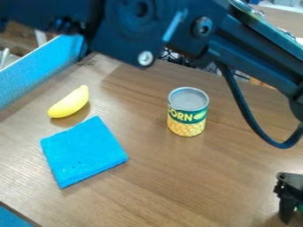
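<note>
Green item (301, 208), unidentified, is beside the gripper (290, 205), right side of table (160, 190); grip state: cannot tell. Upright corn can (188, 117) lies inward; blue cloth (83, 151) and banana (70, 103) nearer left edge. Risk: a low swing could drag the cable (283, 145) into the can, tipping it. Arm (254, 55) spans above far side, gripper hanging down.

You have a smooth wood-grain table (160, 177) with a soft sheen; on it, left of the metal-topped can (188, 114), lie a matt blue cloth (83, 150) and a smooth yellow banana (70, 103).
</note>
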